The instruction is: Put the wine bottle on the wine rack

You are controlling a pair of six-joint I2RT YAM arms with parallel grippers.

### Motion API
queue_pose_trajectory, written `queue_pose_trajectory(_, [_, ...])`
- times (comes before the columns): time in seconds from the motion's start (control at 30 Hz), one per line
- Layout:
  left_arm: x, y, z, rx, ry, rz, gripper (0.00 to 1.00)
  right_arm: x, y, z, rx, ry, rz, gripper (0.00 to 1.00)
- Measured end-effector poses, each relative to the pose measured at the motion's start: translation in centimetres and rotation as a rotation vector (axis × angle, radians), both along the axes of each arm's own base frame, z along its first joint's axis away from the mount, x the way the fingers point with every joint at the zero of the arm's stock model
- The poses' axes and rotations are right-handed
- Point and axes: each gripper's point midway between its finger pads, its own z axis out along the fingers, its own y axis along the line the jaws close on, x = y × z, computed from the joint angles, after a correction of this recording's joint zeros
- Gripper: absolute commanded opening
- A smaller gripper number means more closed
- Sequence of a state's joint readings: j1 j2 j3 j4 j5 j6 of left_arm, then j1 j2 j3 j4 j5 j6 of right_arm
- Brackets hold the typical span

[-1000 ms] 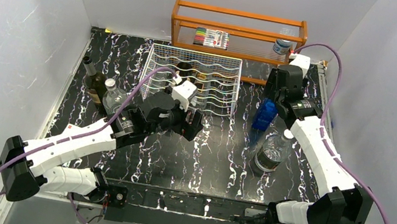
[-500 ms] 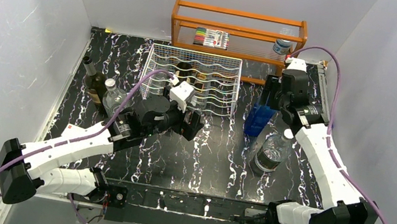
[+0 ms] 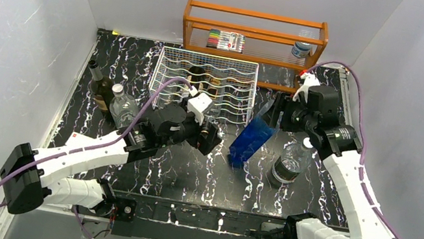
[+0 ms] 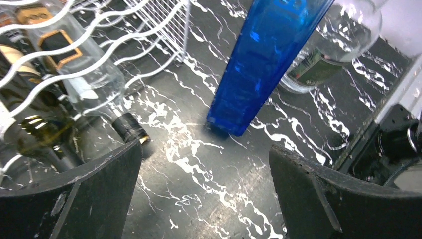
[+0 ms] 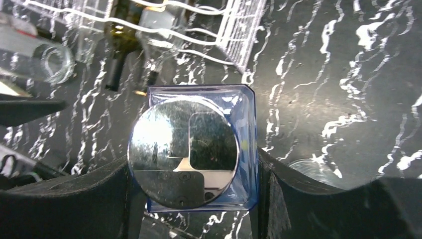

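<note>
The blue wine bottle (image 3: pixel 253 137) leans just right of centre in the overhead view, neck toward the upper right. Its square base is down at the dark marbled surface (image 3: pixel 199 176), one corner touching or barely off it; I can't tell which. It leans because the right claw (image 3: pixel 281 113) has it by the top. From the right wrist, the dark fingers (image 5: pixel 74 199) press in on either side of the blue shoulders under the silver cap (image 5: pixel 183 152), closed to the bottle's width. I'd judge the tilt is deliberate. The white wine rack (image 3: pixel 161 74), upper centre, cradles bottles on their sides, and some bottles (image 4: pixel 74 79) lie in it that way. The left claw (image 3: pixel 213 141) sits just left of the base, spread wide and holding nothing. It faces the bottle's lower end, placed, I'd guess, to take or steady it. A clear bottle (image 3: pixel 289 161) stands just right, close enough to get bumped.
</note>
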State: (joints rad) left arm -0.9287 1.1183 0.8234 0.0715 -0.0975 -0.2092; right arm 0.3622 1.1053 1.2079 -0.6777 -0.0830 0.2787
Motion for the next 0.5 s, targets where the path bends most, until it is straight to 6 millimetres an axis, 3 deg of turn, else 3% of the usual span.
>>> queue_pose_trajectory(0.27, [-2.2,-1.7,-3.4,0.033,0.035,-0.179,0.98,-2.1,2.2,-0.8,0.117,0.048,0.1,0.29])
queue_pose_trajectory(0.5, [-2.3,-3.4,-5.1,0.045,0.036,-0.26,0.98,-2.9,3.3,-1.6,0.189,0.083,0.135,0.27])
